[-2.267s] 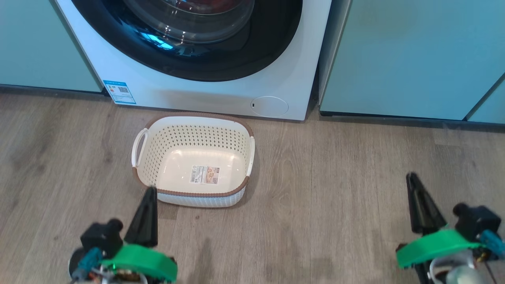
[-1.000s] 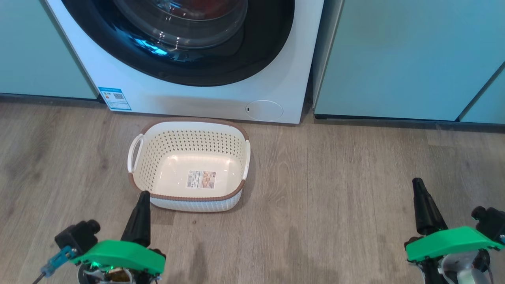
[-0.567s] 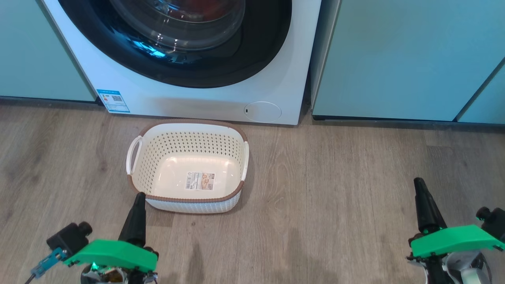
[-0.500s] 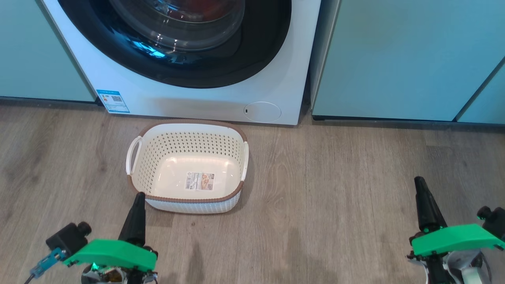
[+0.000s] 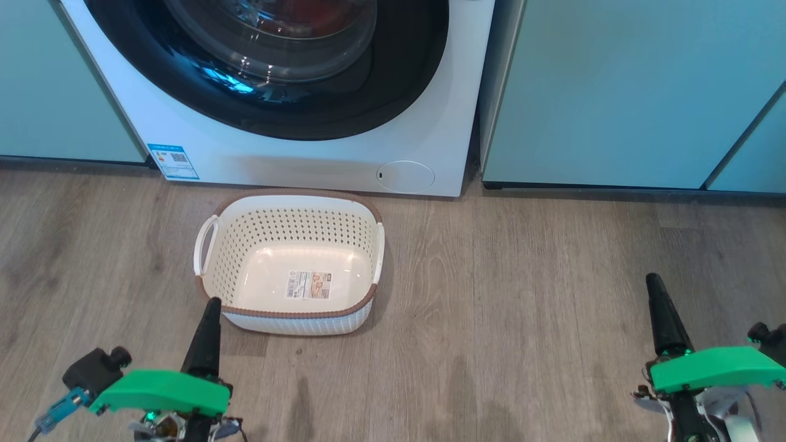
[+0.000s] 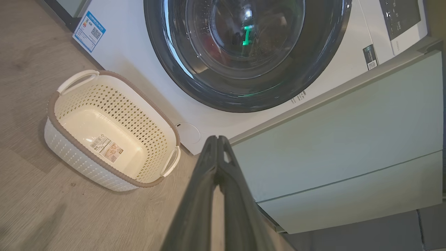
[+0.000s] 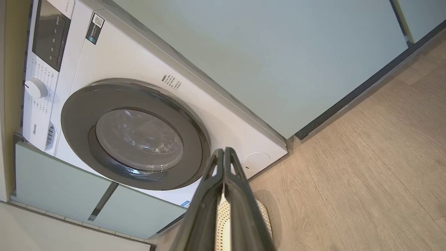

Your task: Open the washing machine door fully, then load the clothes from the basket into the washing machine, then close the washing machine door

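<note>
You look about done: the washing machine door (image 5: 393, 92) sits shut ahead of both jaw pairs, red clothes (image 5: 310, 7) just glimpsed behind its glass. The basket (image 5: 295, 195) holds nothing but its label (image 5: 309, 285), just beyond your left gripper (image 5: 212, 304) and well left of your right gripper (image 5: 652, 281). Both jaw pairs are clenched on nothing.

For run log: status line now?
washing machine door: closed; basket: empty; red clothes: inside; left gripper: shut, empty; right gripper: shut, empty

A grey wood-plank floor (image 5: 540, 294) carries a white perforated basket (image 5: 301, 323) (label on its bottom) just before the washing machine (image 5: 295, 162), flanked by teal cabinets (image 5: 614, 92).
</note>
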`<state>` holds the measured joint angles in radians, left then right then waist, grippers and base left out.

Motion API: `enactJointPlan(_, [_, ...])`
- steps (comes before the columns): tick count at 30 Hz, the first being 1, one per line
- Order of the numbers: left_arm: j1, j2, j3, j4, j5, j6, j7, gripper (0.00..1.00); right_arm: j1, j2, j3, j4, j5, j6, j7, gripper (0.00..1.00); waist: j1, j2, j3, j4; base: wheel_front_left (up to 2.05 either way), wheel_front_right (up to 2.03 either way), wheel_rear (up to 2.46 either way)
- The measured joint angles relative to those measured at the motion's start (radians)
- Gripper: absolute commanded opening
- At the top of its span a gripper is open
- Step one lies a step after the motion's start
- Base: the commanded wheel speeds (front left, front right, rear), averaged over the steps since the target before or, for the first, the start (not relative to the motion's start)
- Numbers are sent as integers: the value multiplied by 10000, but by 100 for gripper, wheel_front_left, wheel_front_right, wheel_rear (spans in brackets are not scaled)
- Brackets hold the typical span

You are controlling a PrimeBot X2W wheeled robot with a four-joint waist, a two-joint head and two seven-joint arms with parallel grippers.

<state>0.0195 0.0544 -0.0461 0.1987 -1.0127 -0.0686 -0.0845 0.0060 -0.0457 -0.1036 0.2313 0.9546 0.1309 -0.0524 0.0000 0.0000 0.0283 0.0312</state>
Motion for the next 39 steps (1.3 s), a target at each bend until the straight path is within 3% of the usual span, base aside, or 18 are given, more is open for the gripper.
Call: enactJointPlan(39, [-452,31,556,481,-4130,-351,1110,0,-389,0,-178,288,4326,-2,1032,0,0,0,-170,-211,0,0,0])
